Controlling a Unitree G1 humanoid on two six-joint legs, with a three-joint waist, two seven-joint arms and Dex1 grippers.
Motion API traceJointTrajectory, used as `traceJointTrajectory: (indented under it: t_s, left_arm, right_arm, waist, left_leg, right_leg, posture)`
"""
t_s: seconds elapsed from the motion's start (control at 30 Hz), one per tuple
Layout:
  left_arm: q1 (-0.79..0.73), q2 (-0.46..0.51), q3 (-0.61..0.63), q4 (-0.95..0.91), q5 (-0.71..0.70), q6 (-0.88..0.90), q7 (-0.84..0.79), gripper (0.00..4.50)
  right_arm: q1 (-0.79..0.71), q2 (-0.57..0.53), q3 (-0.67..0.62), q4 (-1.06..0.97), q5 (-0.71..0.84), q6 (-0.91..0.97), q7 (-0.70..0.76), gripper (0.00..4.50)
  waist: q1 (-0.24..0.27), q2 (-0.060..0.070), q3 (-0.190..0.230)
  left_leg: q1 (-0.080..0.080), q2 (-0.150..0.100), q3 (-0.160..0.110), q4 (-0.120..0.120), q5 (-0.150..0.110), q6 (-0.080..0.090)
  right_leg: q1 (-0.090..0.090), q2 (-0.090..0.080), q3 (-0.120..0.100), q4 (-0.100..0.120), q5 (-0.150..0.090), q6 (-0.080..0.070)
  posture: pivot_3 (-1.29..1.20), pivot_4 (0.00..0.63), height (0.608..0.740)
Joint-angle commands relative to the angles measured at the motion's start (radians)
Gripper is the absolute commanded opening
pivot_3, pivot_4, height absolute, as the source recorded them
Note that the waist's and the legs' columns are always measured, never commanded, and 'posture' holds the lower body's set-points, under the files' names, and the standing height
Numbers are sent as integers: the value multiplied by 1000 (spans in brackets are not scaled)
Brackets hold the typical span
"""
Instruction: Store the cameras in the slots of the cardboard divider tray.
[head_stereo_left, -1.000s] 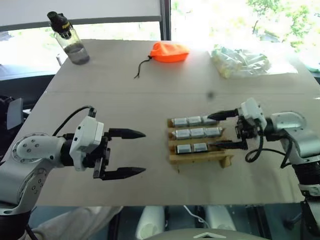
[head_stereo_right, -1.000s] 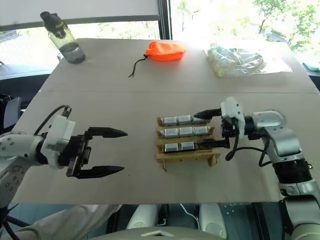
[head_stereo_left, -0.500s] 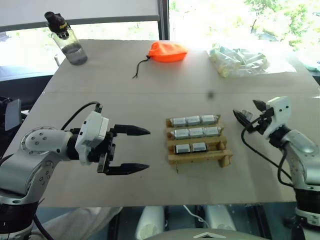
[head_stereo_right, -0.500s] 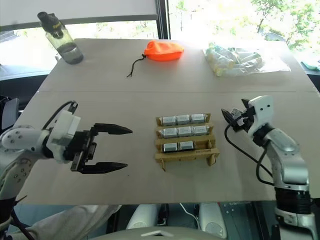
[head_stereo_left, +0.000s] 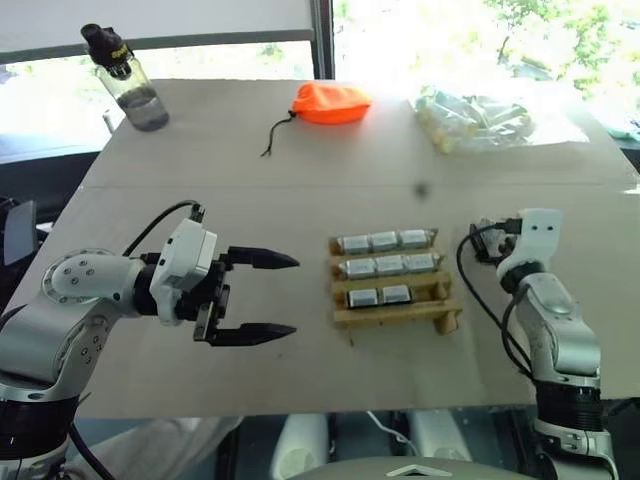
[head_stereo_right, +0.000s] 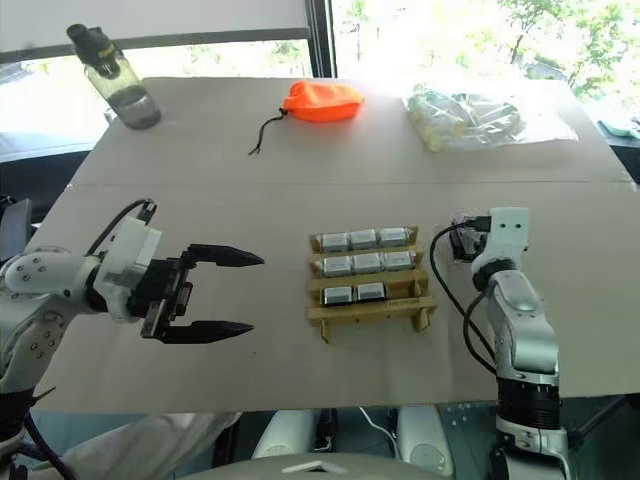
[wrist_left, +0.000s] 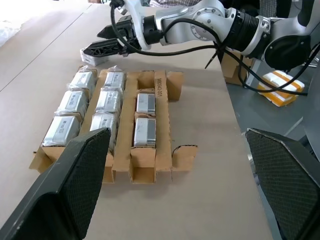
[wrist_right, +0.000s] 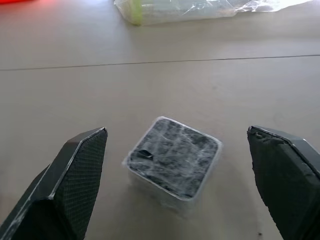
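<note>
The cardboard divider tray (head_stereo_left: 443, 310) lies mid-table with several silver-grey cameras (head_stereo_left: 388, 265) in its slots. The slot at the right end of its nearest row is bare. One more camera (wrist_right: 172, 157), black face up and wrapped in clear film, lies loose on the table to the right of the tray. My right gripper (head_stereo_left: 487, 243) is low over the table there, open, its two fingers (wrist_right: 75, 175) on either side of that camera without touching it. Left of the tray, my left gripper (head_stereo_left: 293, 295) hovers open and empty, pointing at the tray.
At the far side of the table are a bottle (head_stereo_left: 128, 80) on the left, an orange pouch (head_stereo_left: 330, 102) with a cord in the middle, and a clear plastic bag (head_stereo_left: 475, 118) of pale tubes on the right. The table's front edge runs just below both arms.
My right gripper has drawn back from the tray's right side, swung from pointing left to pointing forward, and come down right of the tray. The left gripper has kept its place.
</note>
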Motion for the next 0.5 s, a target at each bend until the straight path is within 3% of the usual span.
traceJointTrajectory:
  t_s: [0.03,0.5]
  left_arm:
    - [-5,1,10,-17,-2,-18,-1,4500]
    - [-21,-6,-1,-12,5,-30,2,4500]
  right_arm:
    - [-13,1,-1,-8,-4,2,-23,4443]
    - [-78,35,-2,83,-3,6,-73,4443]
  waist:
    - [0,0,0]
    - [-2,0,0]
  left_leg:
    - [0,0,0,0,0,0]
    - [0,0,0,0,0,0]
  right_leg:
    - [0,0,0,0,0,0]
    - [0,0,0,0,0,0]
  posture:
    - [0,150,740]
    - [0,150,740]
